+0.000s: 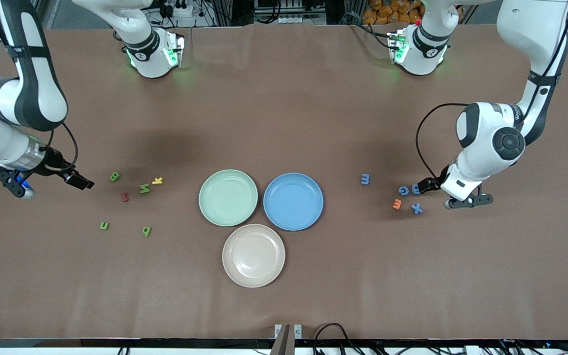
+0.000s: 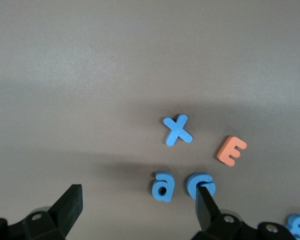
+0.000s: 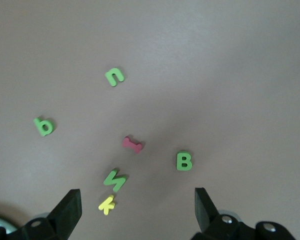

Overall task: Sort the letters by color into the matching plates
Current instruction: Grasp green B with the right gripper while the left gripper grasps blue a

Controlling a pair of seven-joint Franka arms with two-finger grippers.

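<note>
Brown matte covering spreads smooth and even over the whole table (image 1: pixel 284 98), and along the robots' edge we see cables and dark rack framing past it. At the middle sit three round shallow plates with a dull finish: the mint green plate (image 1: pixel 228 197) and the blue plate (image 1: pixel 293 201) side by side, almost touching, the green one toward the right arm's end, and a beige-pink plate (image 1: pixel 253 255) nearer the front camera, tucked just below the pair.

Toward the right arm's end we find chunky foam letters scattered apart: a green B (image 1: pixel 114 176), a green N (image 1: pixel 144 188), a green n (image 1: pixel 104 226) and a green b (image 1: pixel 146 230), with a dark red letter (image 1: pixel 124 197) and a yellow K (image 1: pixel 157 181) among them. The right gripper (image 1: pixel 50 185) hangs just beside this group, closer to the table's end, its black fingers (image 3: pixel 67 210) spread wide and holding nothing.

Toward the left arm's end lie a blue m (image 1: pixel 365 179), a blue G (image 1: pixel 403 190), a blue a (image 1: pixel 415 189) and a blue X (image 1: pixel 416 208), with an orange E (image 1: pixel 397 203) between them. The left gripper (image 1: pixel 454 195) hovers low over the table just beside the blue a, its fingers (image 2: pixel 69 204) also wide apart and empty
</note>
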